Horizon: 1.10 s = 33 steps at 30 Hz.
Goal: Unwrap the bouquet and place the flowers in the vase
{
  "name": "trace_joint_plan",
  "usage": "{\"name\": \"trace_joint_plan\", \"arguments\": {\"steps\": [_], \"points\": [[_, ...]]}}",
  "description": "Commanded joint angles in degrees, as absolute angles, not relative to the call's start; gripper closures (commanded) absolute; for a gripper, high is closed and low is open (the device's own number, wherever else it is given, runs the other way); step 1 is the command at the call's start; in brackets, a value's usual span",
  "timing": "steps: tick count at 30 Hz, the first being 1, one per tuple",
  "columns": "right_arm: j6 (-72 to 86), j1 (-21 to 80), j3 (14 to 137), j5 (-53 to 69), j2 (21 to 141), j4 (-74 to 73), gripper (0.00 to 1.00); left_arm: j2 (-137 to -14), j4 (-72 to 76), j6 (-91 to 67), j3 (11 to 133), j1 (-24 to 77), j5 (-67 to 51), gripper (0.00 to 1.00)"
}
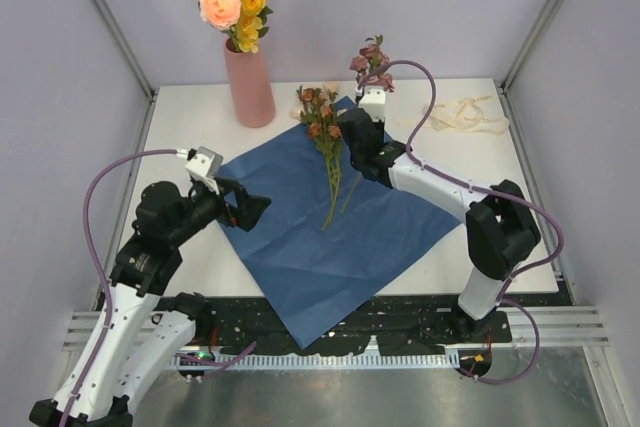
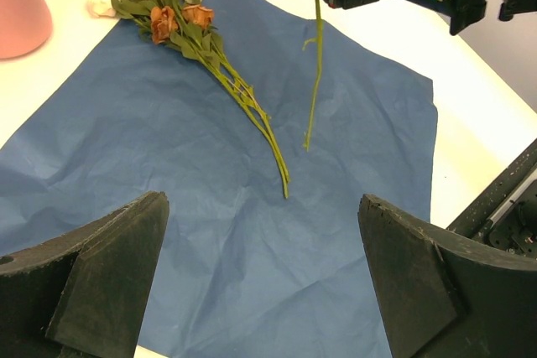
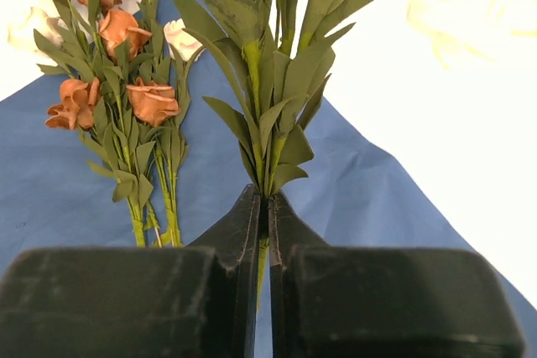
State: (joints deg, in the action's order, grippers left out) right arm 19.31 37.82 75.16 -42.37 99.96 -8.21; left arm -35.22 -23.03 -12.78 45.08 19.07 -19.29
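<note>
The salmon-pink vase (image 1: 250,82) stands at the back left with yellow and peach flowers (image 1: 235,2) in it. The blue paper (image 1: 320,237) lies flat and unwrapped. Rust-brown sprigs (image 1: 322,127) (image 2: 172,23) (image 3: 126,98) lie on its far corner. My right gripper (image 1: 369,95) (image 3: 263,199) is shut on the green stem (image 3: 273,106) of a mauve flower (image 1: 372,57). The flower is held upright above the paper, and its stem end (image 2: 315,81) hangs free. My left gripper (image 1: 255,209) (image 2: 260,199) stands open and empty over the paper's left part.
The cream ribbon (image 1: 465,112) (image 3: 445,14) lies loose on the white table at the back right. Grey enclosure walls and metal posts ring the table (image 1: 180,127). The paper's near corner hangs over the table's front edge.
</note>
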Motion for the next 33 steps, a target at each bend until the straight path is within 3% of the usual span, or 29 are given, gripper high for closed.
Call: {"name": "trace_joint_plan", "arguments": {"steps": [1,5,10,19,27,33], "points": [[13.81,39.02,78.22,-47.9,94.05,-8.09,0.95,-34.54,-21.36,-11.78,44.82,18.98,-20.04,0.01],[8.89,39.37,74.55,-39.22,86.34,-4.67,0.95,-35.24,-20.31,-12.56,45.17,18.98,-21.44,0.02],[4.31,39.55,64.88,-18.16,74.02,4.47,0.94,-36.91,-18.73,-17.21,48.59,18.98,-26.79,0.02],[11.77,40.08,53.36,10.77,59.87,16.86,0.95,-38.76,-9.41,-24.69,51.32,18.98,-34.09,0.05],[20.99,43.06,49.22,18.63,58.53,27.33,0.94,-41.48,10.0,-37.08,48.69,19.16,-42.63,0.1],[23.55,46.93,49.74,24.69,61.52,32.43,0.94,-45.7,12.64,-38.49,50.8,21.18,-42.54,0.14]]}}
